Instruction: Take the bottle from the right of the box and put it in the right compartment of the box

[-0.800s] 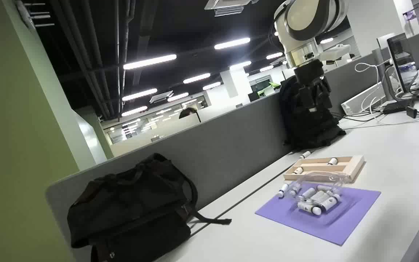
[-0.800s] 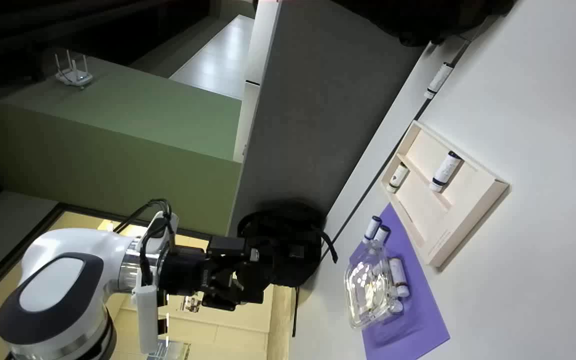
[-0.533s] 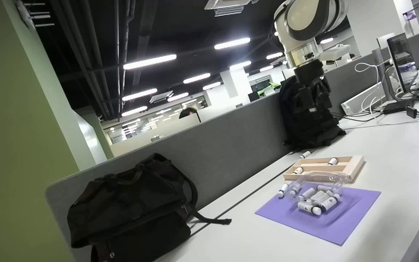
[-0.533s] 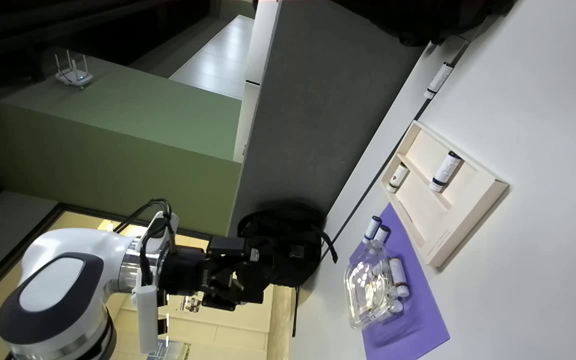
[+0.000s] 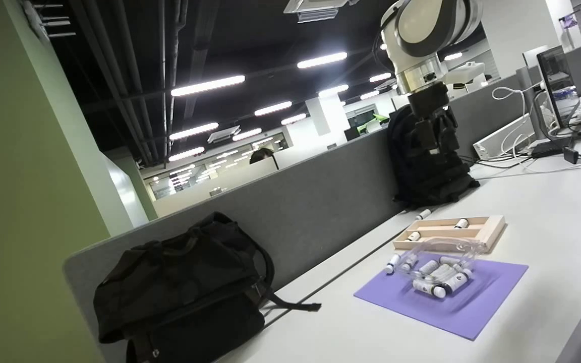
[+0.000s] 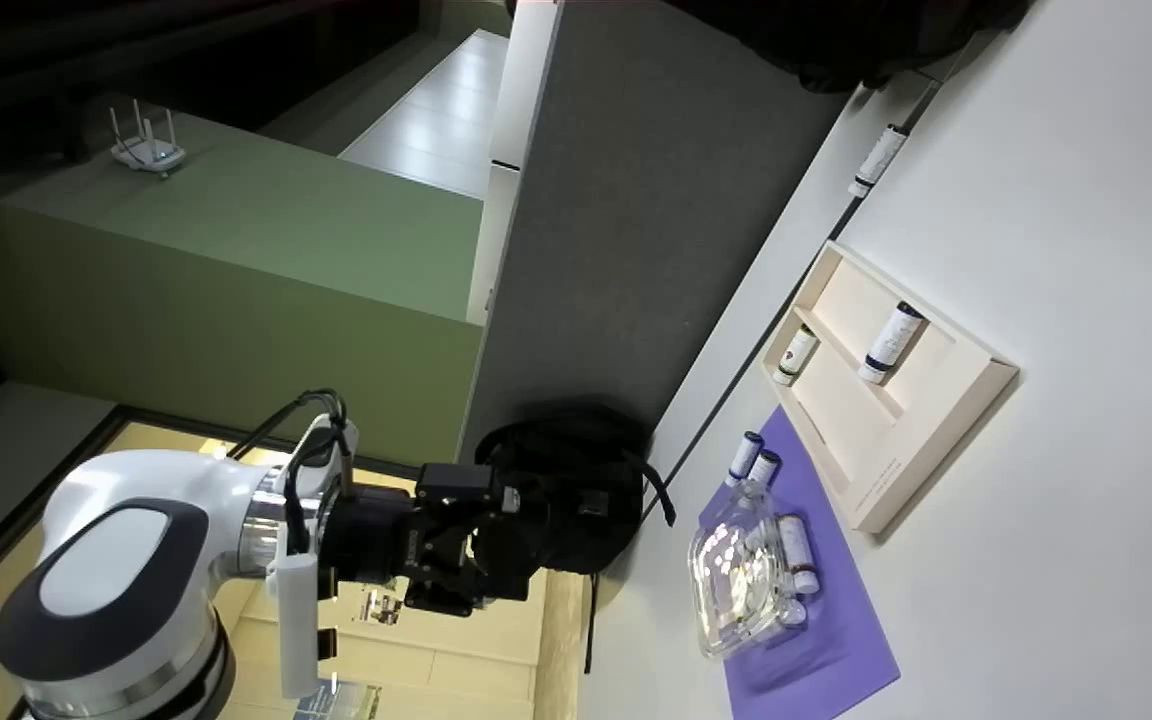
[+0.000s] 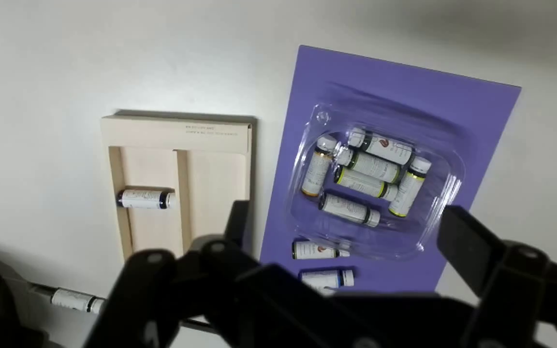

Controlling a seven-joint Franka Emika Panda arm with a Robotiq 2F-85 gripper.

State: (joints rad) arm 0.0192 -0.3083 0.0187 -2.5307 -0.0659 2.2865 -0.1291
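Note:
The tan box (image 7: 177, 135) lies on the table, split by a lengthwise divider. One bottle (image 7: 143, 198) lies in its left compartment in the wrist view. A green-banded bottle (image 6: 797, 355) lies in the other compartment; my gripper hides it in the wrist view. To the box's right in the wrist view, two loose bottles lie on the purple mat (image 7: 394, 65): one (image 7: 313, 250) at the clear tray's edge, one blue-banded (image 7: 322, 279). Another bottle (image 7: 73, 299) lies beyond the box's lower left. My gripper (image 7: 347, 237) is open and empty, high above the table (image 5: 442, 143).
The clear plastic tray (image 7: 447, 193) on the mat holds several bottles. A grey partition (image 5: 321, 201) runs along the table's back. A black backpack (image 5: 189, 287) and another dark backpack (image 5: 426, 176) stand against it. A monitor (image 5: 558, 91) and cables are farther along the table.
The arm and gripper have shifted only very slightly. The box, bottles, mat and clear tray have not moved.

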